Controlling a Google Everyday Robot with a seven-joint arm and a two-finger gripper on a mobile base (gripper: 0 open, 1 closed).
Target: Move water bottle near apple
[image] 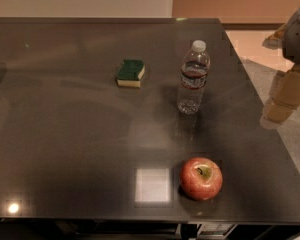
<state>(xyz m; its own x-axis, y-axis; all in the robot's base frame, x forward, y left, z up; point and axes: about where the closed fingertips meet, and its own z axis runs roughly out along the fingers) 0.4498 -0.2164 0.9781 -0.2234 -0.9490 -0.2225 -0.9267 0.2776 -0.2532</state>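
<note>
Camera view: the water bottle [193,79] stands upright on the dark table [65,134], right of centre toward the far side, with its white cap on. The apple [201,178] sits near the front edge, stem up, well apart from the bottle and almost straight in front of it. A green-and-yellow sponge [130,73] lies left of the bottle. The gripper [285,96] hangs beyond the table's right side, apart from the bottle. It is blurred and partly cut off by the frame edge, but it is open
</note>
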